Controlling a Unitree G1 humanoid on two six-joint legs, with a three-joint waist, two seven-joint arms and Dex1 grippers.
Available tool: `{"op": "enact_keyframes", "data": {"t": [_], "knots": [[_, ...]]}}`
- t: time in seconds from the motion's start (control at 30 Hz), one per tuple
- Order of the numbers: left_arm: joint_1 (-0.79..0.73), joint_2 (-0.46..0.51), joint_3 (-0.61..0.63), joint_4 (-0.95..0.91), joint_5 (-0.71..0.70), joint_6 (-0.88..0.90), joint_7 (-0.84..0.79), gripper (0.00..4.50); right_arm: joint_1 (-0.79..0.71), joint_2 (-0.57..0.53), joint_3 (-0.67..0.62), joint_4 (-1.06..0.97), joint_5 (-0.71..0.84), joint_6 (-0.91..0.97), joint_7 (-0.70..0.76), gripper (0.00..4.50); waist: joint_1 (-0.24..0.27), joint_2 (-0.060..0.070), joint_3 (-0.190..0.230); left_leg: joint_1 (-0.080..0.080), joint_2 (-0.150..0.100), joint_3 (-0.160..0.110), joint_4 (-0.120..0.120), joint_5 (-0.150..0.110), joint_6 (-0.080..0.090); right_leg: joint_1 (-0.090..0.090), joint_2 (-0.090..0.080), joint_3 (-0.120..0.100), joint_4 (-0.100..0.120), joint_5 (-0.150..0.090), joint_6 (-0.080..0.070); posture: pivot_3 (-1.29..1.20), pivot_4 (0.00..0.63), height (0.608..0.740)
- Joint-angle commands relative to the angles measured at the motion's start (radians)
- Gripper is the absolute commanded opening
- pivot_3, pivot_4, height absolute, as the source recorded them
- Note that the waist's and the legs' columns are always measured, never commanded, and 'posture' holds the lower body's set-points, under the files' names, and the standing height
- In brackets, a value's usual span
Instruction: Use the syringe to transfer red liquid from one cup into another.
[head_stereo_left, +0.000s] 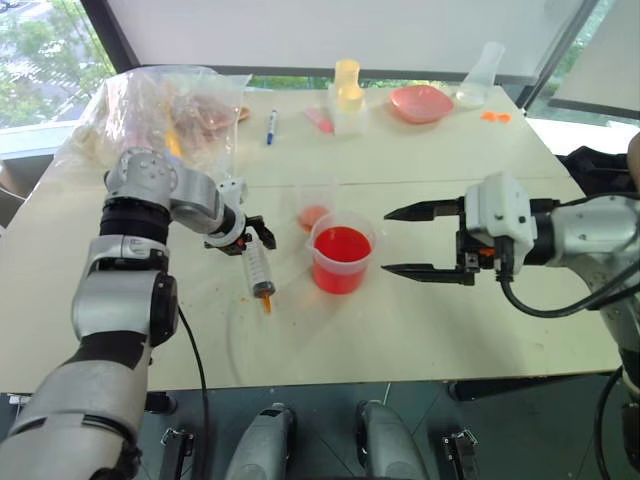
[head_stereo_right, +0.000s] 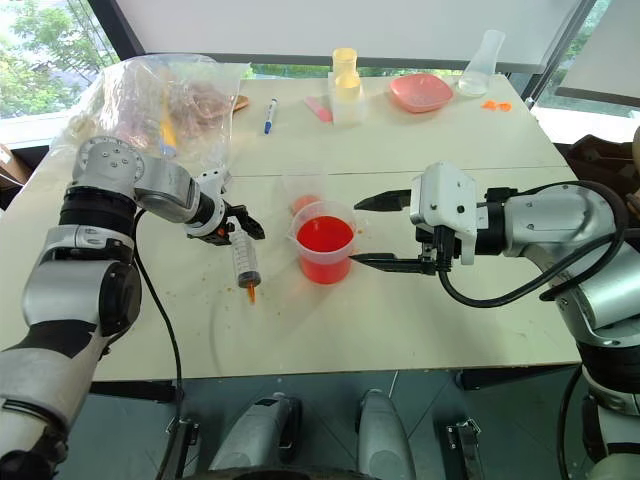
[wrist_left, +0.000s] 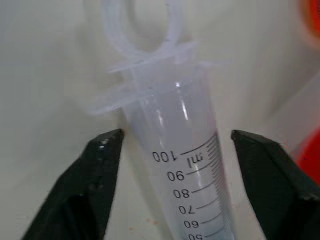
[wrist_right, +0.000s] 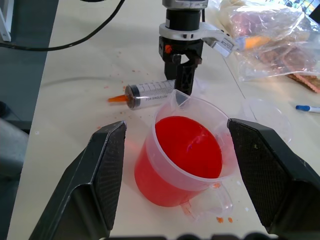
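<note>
My syringe lies flat on the table, just left of the red cup. My left gripper straddles its barrel near the flange, jaws spread and not yet pinching. An off-centre close could roll it away. Right gripper hangs wide beside the cup; the small cup sits just behind.

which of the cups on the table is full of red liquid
The wide cup with the pouring lip, between the right pincer's fingers; the small clear cup behind holds almost none.
</note>
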Motion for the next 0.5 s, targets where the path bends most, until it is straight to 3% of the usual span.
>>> {"op": "enact_keyframes", "data": {"t": [0.03, 0.13, 0.2, 0.33, 0.4, 0.5], "knots": [[0.010, -0.023, 0.047, -0.044, -0.005, 0.008, 0.032, 2.15, -0.005, 0.008, -0.026, -0.003, 0.007, -0.022, -0.001, 3.38, 0.001, 0.000, 0.000, 0.000, 0.000, 0.000, 0.000, 0.000, 0.000, 0.000, 0.000, 0.000, 0.000, 0.000, 0.000, 0.00, 0.150, 0.740], [0.030, -0.045, 0.099, -0.064, 0.009, 0.008, 0.066, 1.49, 0.010, 0.009, -0.033, 0.002, 0.005, -0.028, 0.001, 3.38, 0.004, 0.000, 0.000, 0.000, -0.001, 0.000, 0.000, 0.000, 0.000, 0.000, -0.001, 0.000, 0.000, 0.000, 0.000, 0.00, 0.150, 0.740], [0.037, -0.057, 0.129, -0.077, 0.015, 0.008, 0.077, 1.48, 0.021, 0.006, -0.041, 0.005, 0.007, -0.030, 0.003, 3.38, 0.005, 0.000, 0.000, 0.000, -0.001, 0.000, 0.000, 0.000, 0.000, 0.001, -0.001, 0.000, 0.000, 0.000, 0.000, 0.00, 0.150, 0.740], [0.043, 0.011, 0.095, -0.226, -0.014, 0.008, -0.053, 1.47, 0.077, -0.014, -0.105, -0.004, 0.027, -0.004, -0.016, 3.38, 0.008, 0.000, 0.000, 0.000, -0.001, 0.000, 0.001, 0.000, 0.000, 0.001, -0.001, 0.000, 0.000, 0.000, 0.001, 0.00, 0.150, 0.740], [-0.005, 0.064, 0.114, -0.338, -0.034, 0.008, -0.207, 1.47, 0.105, -0.023, -0.180, 0.002, 0.056, 0.022, -0.035, 3.38, 0.007, 0.000, 0.000, 0.000, -0.001, 0.000, 0.000, 0.000, -0.001, 0.000, -0.001, 0.000, 0.000, 0.000, 0.000, 0.00, 0.150, 0.740], [-0.021, 0.161, 0.096, -0.599, 0.012, -0.227, -0.506, 1.47, 0.112, -0.017, -0.295, 0.026, 0.112, 0.062, -0.084, 3.38, 0.004, 0.000, 0.000, -0.002, 0.000, 0.000, 0.000, 0.001, -0.002, -0.002, -0.001, 0.000, 0.000, 0.000, 0.000, 0.00, 0.150, 0.740]]}}
